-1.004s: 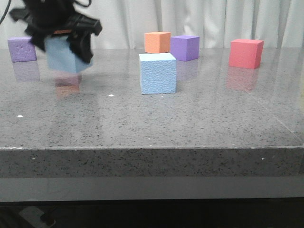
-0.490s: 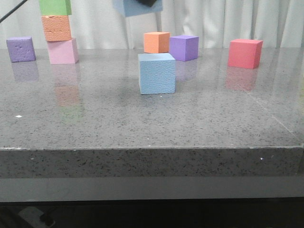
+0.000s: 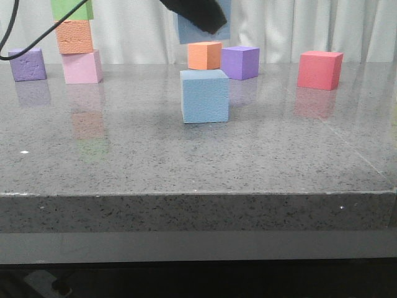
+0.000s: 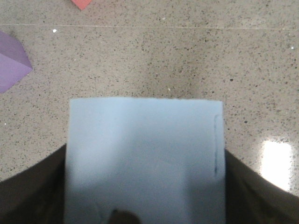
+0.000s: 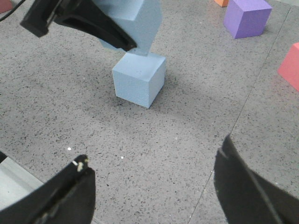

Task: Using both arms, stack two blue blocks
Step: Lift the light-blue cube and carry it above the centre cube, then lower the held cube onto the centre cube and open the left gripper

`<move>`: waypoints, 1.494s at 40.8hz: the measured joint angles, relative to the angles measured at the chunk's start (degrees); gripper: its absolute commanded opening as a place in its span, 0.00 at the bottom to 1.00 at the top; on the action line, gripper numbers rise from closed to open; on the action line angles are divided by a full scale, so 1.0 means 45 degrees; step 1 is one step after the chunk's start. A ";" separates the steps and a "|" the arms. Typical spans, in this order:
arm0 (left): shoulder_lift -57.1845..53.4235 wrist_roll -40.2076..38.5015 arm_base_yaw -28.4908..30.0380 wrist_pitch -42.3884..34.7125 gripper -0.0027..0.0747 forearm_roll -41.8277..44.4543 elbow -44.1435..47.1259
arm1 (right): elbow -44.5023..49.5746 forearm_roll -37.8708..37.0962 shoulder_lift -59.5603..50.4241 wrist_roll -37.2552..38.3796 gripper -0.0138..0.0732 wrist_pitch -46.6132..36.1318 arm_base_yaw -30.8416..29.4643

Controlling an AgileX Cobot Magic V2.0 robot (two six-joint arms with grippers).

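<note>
Front view has the left hand [image 3: 195,13] clenched on one blue block [image 3: 201,28], hanging just above the other blue block [image 3: 205,95] on the table [image 3: 186,161]. To do this well, I judge it should square the faces, centre over the lower cube, descend slowly, then let go. Right wrist view alone shows the right hand [image 5: 154,186] spread wide, holding nothing, near the table's edge, and the carried block tilted. Left wrist view hides the lower cube entirely.
</note>
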 measured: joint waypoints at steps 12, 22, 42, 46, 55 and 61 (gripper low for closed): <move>0.0541 0.0332 -0.0027 0.0081 0.53 -0.0027 0.0000 | 0.0000 0.0000 0.0000 0.0000 0.78 0.0000 0.0000; 0.0672 0.0413 -0.0048 0.0081 0.54 -0.0027 0.0000 | 0.0000 0.0000 0.0000 0.0000 0.78 0.0000 0.0000; 0.0672 0.0412 -0.0048 0.0038 0.64 -0.0043 0.0000 | 0.0000 0.0000 0.0000 0.0000 0.78 0.0000 0.0000; 0.0729 0.0412 -0.0048 0.0006 0.71 -0.0043 0.0000 | 0.0000 0.0000 0.0000 0.0000 0.78 0.0000 0.0000; 0.0921 0.0412 -0.0048 -0.0331 0.78 -0.0043 0.0000 | 0.0000 0.0000 0.0000 0.0000 0.78 0.0000 0.0000; 0.0921 0.0412 -0.0048 -0.0410 0.78 -0.0043 0.0000 | 0.0000 0.0000 0.0000 0.0000 0.78 0.0000 0.0000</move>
